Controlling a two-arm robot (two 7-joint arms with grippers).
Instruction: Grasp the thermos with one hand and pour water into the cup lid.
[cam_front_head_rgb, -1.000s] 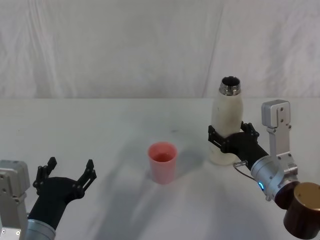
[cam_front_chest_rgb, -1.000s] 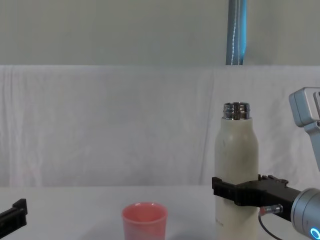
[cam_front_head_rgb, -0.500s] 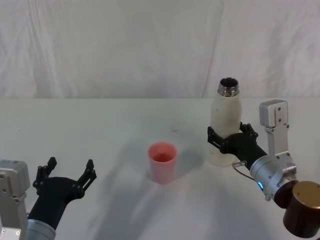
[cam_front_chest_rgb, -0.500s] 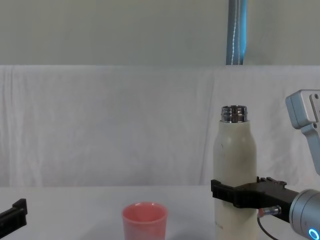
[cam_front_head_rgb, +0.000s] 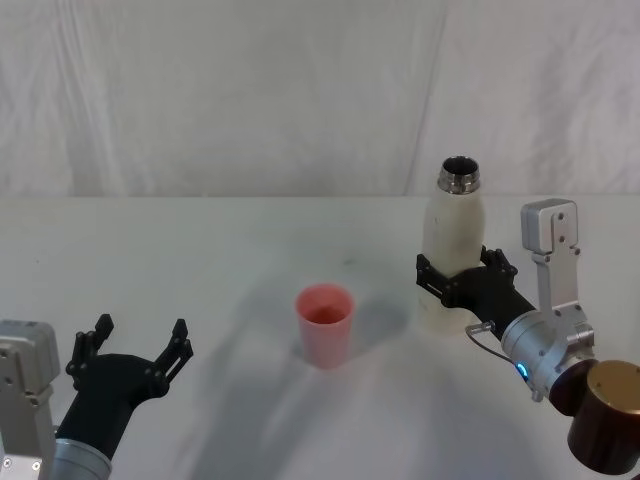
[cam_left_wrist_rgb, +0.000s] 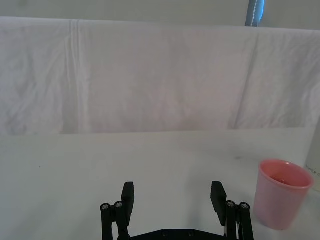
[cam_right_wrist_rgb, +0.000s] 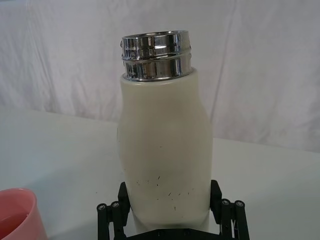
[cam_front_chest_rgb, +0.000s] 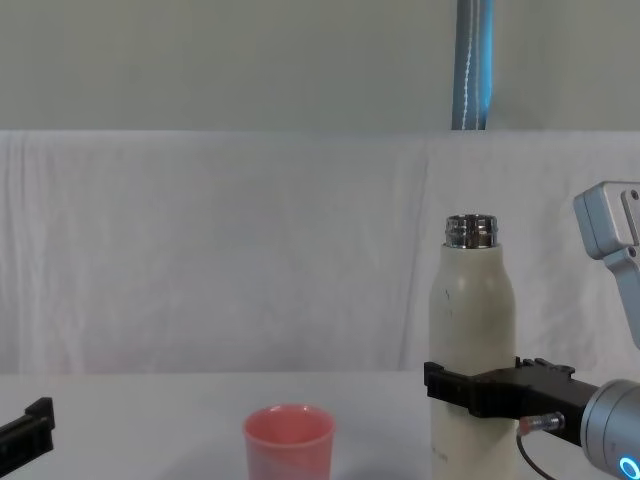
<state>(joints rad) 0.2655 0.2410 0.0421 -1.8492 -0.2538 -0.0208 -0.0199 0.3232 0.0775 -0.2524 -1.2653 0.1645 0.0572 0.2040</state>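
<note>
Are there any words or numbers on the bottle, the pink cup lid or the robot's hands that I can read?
Thermos: a tiny line of grey print at the picture's edge, cut off and too small to read.
Cup lid: no writing.
Right hand, shut on the thermos: no writing.
Left hand, open near the table's front: no writing.

Head overhead, chest level; both share thermos (cam_front_head_rgb: 451, 250).

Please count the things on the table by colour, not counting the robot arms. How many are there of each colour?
Cream-white: 1, the thermos
Pink: 1, the cup lid
Total: 2
</note>
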